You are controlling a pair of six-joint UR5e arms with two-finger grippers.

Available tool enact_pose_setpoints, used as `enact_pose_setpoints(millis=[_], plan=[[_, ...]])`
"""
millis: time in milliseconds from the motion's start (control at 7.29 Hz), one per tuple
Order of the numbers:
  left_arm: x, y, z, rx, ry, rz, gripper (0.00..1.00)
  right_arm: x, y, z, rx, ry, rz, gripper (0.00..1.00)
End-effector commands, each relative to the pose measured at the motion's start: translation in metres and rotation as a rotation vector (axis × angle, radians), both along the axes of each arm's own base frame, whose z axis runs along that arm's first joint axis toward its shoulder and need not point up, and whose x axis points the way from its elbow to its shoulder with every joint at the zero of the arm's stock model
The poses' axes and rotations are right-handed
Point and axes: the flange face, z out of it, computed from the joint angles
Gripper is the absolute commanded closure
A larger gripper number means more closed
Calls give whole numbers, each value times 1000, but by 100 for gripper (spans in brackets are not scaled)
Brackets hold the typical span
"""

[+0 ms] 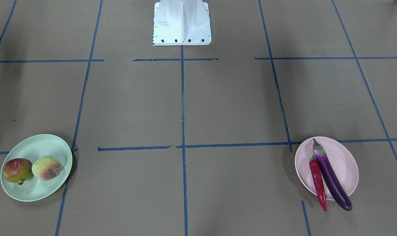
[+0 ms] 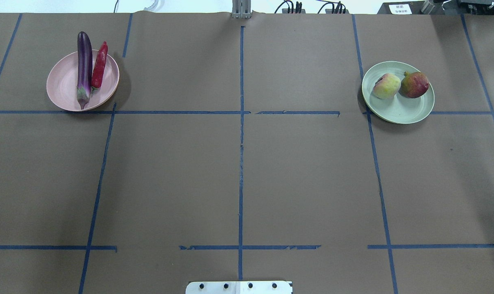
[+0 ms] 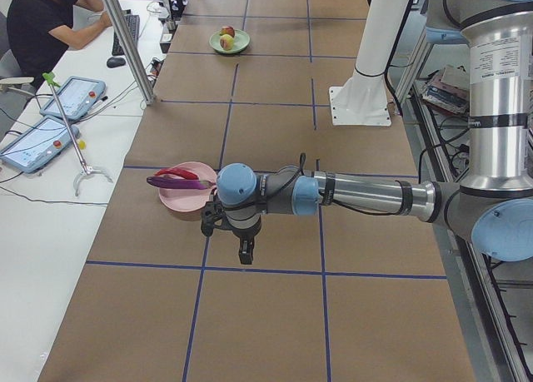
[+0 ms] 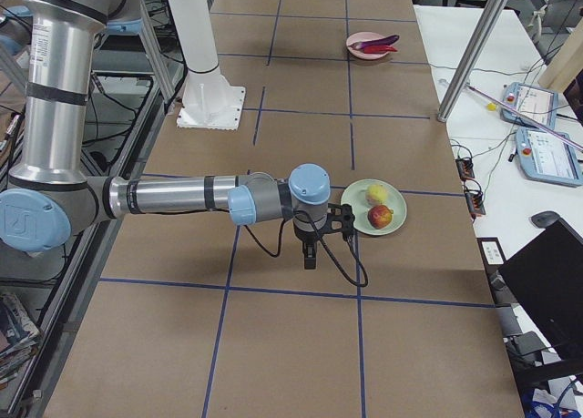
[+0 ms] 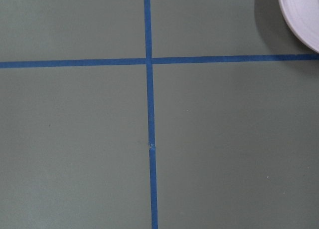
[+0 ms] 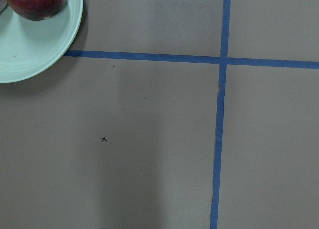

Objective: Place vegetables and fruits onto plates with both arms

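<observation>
The purple eggplant point(image 2: 84, 65) and the red chili point(image 2: 99, 65) lie side by side on the pink plate point(image 2: 63, 87), their ends over its far rim. The pomegranate point(image 2: 414, 84) and the peach point(image 2: 386, 86) sit on the mint green plate point(image 2: 398, 112). My left gripper point(image 3: 245, 253) shows only in the exterior left view. It points down over bare table next to the pink plate point(image 3: 179, 200). My right gripper point(image 4: 310, 257) shows only in the exterior right view, next to the green plate point(image 4: 360, 219). I cannot tell whether either is open or shut. Nothing shows in either.
The white base block point(image 1: 182, 23) stands at the table's middle on the robot side. Blue tape lines point(image 2: 241, 143) cross the brown table. A side table point(image 3: 50, 124) holds tablets, and a metal pole point(image 3: 129, 41) stands at the table's edge.
</observation>
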Motion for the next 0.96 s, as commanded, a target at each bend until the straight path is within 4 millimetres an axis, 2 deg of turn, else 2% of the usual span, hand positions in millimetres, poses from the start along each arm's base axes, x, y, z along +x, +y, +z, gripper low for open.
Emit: enact_pose_setpoints(millis=[0, 412, 549, 824], plan=[[0, 4, 2, -10, -5, 1, 0, -12, 0, 2, 45, 14, -77, 0], [0, 3, -1, -6, -2, 5, 0, -4, 0, 6, 53, 29, -135, 0], [0, 4, 10, -23, -8, 11, 0, 0, 0, 2, 60, 31, -125, 0], [0, 9, 16, -40, 1, 10, 0, 2, -3, 2, 66, 55, -119, 0]])
